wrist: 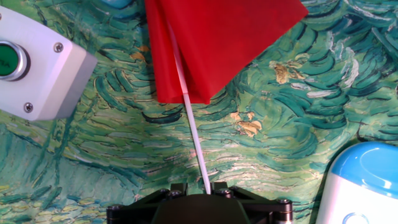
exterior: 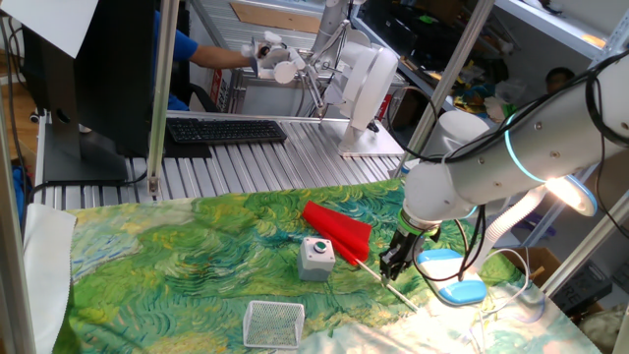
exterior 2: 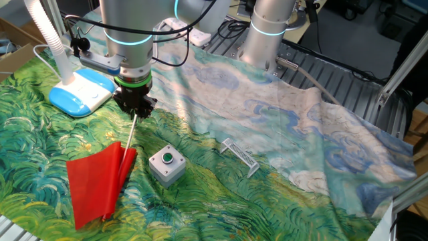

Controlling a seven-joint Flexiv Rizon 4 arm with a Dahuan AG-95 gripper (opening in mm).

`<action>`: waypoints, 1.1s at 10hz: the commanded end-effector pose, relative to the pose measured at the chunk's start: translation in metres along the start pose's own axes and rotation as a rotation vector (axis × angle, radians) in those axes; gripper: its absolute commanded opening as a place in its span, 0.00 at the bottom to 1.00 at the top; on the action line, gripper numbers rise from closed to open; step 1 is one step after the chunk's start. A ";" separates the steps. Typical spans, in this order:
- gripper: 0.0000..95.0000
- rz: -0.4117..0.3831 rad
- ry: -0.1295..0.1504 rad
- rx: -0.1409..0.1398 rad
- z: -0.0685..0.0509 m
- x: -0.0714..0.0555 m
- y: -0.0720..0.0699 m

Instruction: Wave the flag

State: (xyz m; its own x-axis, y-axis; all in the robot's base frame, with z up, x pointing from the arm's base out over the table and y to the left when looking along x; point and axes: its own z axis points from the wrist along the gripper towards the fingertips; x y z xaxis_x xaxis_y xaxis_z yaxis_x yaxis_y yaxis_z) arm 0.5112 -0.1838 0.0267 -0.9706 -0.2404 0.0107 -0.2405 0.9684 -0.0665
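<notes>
The flag lies on the green painted cloth: a bright red pennant [exterior: 339,231] on a thin pale stick [wrist: 196,143]. It also shows in the other fixed view [exterior 2: 97,184] and fills the top of the hand view [wrist: 217,43]. My gripper [exterior: 393,264] is down at the cloth, its jaws closed around the bare end of the stick. In the other fixed view the gripper [exterior 2: 136,109] stands over the stick's far end. In the hand view the stick runs straight into the gripper [wrist: 207,190]; the fingertips themselves are hidden by the hand's body.
A grey box with a green button [exterior: 316,258] sits right beside the pennant [exterior 2: 167,164] [wrist: 37,68]. A blue and white device [exterior: 452,275] lies close on the gripper's other side [exterior 2: 83,90]. A small wire mesh tray [exterior: 273,324] lies near the cloth's front edge.
</notes>
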 end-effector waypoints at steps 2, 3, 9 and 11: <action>0.20 0.015 -0.011 -0.030 0.013 -0.003 0.000; 0.20 0.015 -0.012 -0.030 0.013 -0.003 0.000; 0.20 0.009 -0.012 -0.028 0.009 -0.002 -0.001; 0.20 0.000 -0.014 -0.022 0.008 -0.002 -0.001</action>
State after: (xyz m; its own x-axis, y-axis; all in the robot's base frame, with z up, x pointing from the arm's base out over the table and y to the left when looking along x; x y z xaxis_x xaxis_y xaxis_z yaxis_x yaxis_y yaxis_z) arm 0.5131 -0.1844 0.0200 -0.9703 -0.2419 -0.0013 -0.2416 0.9695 -0.0409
